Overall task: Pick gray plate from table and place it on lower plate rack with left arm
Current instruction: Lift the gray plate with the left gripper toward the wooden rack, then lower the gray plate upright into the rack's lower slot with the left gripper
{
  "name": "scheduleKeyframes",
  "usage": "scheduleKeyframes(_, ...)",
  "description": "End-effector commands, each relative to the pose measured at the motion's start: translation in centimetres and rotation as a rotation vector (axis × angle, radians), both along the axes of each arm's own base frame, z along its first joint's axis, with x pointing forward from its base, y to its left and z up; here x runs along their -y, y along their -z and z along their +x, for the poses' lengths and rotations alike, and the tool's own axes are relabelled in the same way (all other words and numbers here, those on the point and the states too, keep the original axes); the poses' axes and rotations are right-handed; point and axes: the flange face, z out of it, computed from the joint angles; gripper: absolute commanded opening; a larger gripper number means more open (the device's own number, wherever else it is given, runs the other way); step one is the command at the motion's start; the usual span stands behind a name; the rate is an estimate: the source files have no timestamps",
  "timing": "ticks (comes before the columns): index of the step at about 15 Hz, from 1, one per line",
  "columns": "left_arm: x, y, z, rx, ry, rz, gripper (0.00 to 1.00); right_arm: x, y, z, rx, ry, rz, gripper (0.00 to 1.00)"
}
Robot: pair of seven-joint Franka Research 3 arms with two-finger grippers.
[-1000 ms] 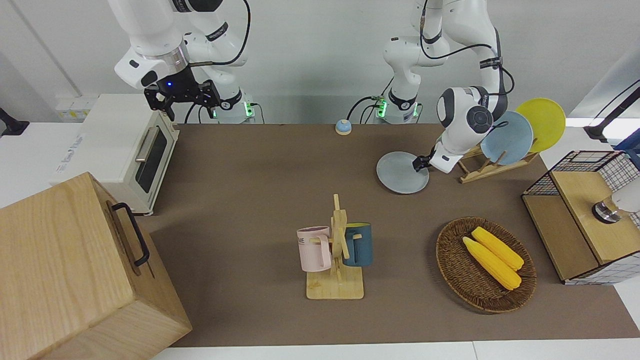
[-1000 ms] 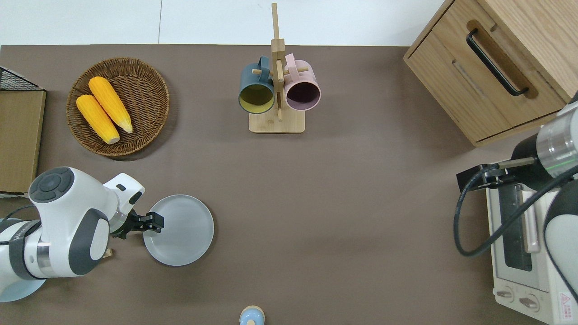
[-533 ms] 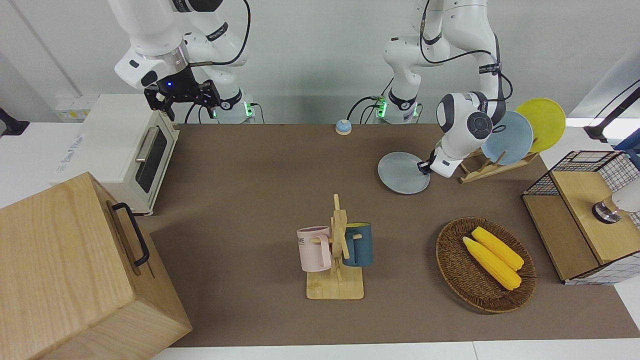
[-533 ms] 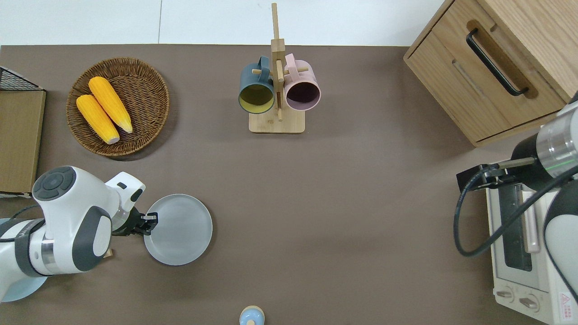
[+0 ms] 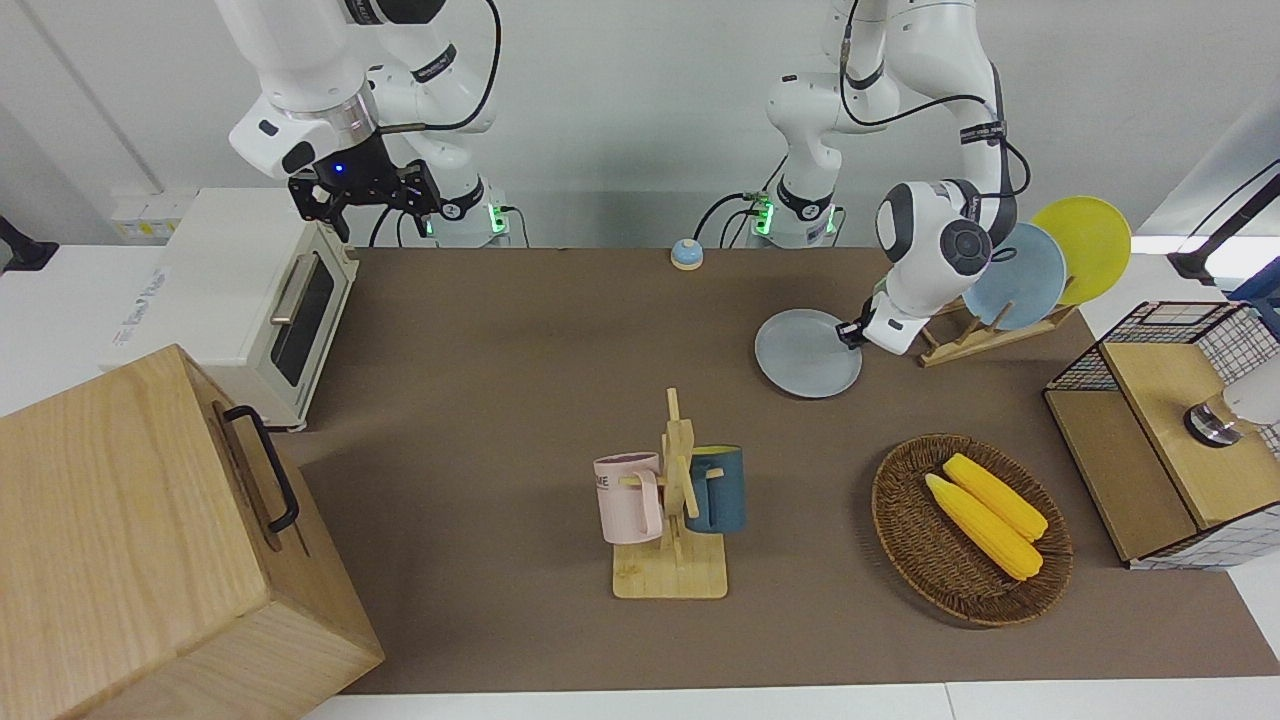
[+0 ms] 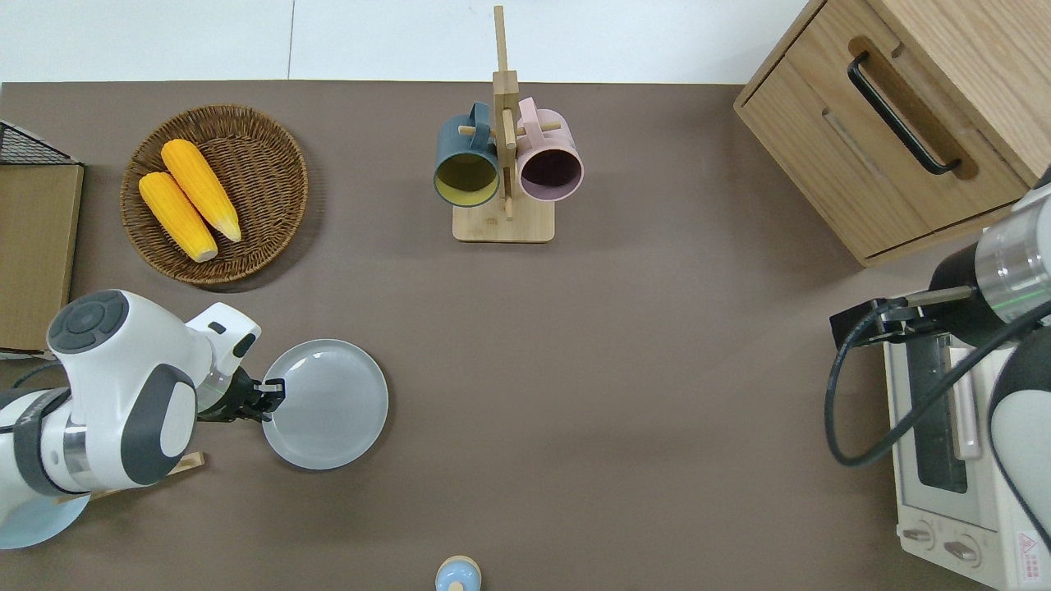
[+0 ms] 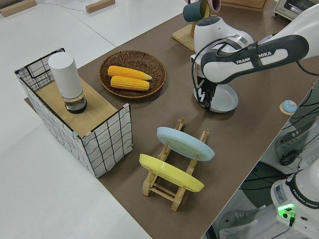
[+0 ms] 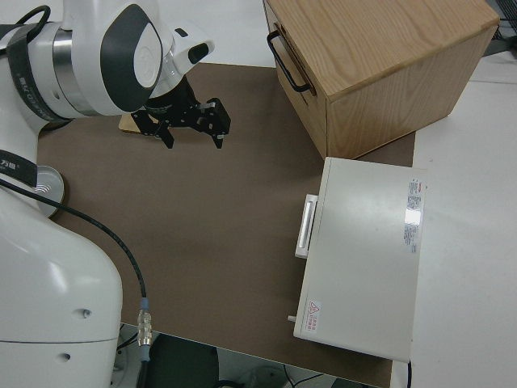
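The gray plate (image 6: 327, 404) is sitting lower left in the overhead view, and it's round, so there's no long axis to speak of. Its face is pointing up, and the front view is showing it a bit tilted: the edge at the gripper looks raised while the opposite edge is staying near the table (image 6: 624, 345). The left gripper (image 6: 268, 394) is pinching the plate's rim on the side toward the left arm's end of the table, fingers narrowed down onto the edge.

Just beside that, near the right edge of the front view, the lower plate rack (image 5: 975, 335) is holding a light blue plate (image 5: 1015, 276) and a yellow plate (image 5: 1085, 245), both leaning in their slots. The side view is showing free peg slots at the end of the rack toward the gray plate.

Farther from the robots, a wicker basket (image 6: 264, 164) with two corn cobs (image 6: 189, 199) is sitting upper left in the overhead view. The mug stand (image 6: 503, 222) is at top centre. The right gripper (image 5: 362, 190), fingers spread open, is parked.
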Motion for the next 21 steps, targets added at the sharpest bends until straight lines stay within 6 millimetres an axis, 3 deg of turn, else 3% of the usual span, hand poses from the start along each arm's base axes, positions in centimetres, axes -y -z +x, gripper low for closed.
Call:
scheduleKeyframes(1, -1.1, -3.7, 1.8, -0.046, -0.013, -0.004, 0.0, 0.2, -0.5, -0.2, -0.001, 0.016, -0.009, 0.983)
scheduleKeyframes(5, -2.3, -8.0, 3.1, -0.06, -0.012, 0.038, 0.0, 0.2, -0.5, -0.2, -0.001, 0.016, -0.009, 0.983)
scheduleKeyframes(10, -5.3, -13.8, 3.7, -0.086, 0.044, 0.335, 0.0, 0.2, -0.5, -0.2, -0.001, 0.016, -0.009, 0.983)
scheduleKeyframes(16, -4.6, -15.9, 2.5, -0.153, 0.058, 0.837, 0.0, 0.2, -0.5, -0.2, -0.001, 0.016, -0.009, 0.983)
scheduleKeyframes(21, -5.3, -16.1, 2.0, -0.191, 0.013, 0.99, 0.0, 0.2, -0.5, -0.2, -0.001, 0.016, -0.009, 0.983)
